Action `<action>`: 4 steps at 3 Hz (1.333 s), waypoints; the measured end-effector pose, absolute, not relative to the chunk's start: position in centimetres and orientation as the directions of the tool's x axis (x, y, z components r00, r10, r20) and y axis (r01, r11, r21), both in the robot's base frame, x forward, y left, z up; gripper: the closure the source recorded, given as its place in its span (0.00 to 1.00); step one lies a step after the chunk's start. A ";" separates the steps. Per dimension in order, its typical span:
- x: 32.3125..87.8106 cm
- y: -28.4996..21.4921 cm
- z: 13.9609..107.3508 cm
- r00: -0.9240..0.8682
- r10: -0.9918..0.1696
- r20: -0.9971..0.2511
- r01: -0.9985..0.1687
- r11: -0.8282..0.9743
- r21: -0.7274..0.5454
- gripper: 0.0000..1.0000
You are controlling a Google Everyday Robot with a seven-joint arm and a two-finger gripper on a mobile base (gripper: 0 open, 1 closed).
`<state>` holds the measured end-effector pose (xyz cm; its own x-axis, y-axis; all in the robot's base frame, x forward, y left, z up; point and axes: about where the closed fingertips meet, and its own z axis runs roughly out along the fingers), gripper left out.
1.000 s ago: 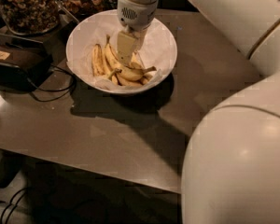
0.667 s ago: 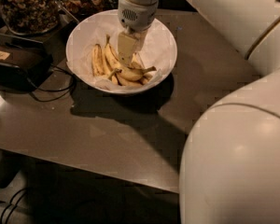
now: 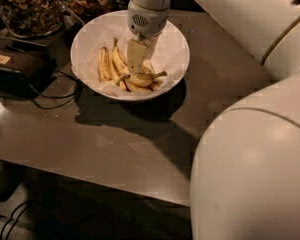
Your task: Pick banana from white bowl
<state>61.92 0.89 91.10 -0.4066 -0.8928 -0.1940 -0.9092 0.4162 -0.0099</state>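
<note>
Left of the white bowl point(image 3: 172, 49), a jar of nuts point(image 3: 27, 6) and a black box point(image 3: 15, 66) sit on the worktop point(image 3: 115, 144). Inside the bowl, straighter bananas point(image 3: 105, 64) lie toward its left side. The tool point(image 3: 135, 68) hangs at the bowl's centre, down among the fruit, and it is about half open, not closed on anything. The banana point(image 3: 149, 78) curves just below it, toward the bowl's right. It looks light, soft and easily bruised, so a gentle hold across its thick middle seems best.
</note>
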 end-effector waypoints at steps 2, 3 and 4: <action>61.6 1.2 90.1 -0.403 -0.895 -0.190 -0.913 0.406 0.024 0.46; 61.1 1.3 89.5 -0.403 -0.896 -0.186 -0.914 0.402 0.044 0.47; 60.8 1.2 89.0 -0.408 -0.895 -0.182 -0.913 0.404 0.059 0.47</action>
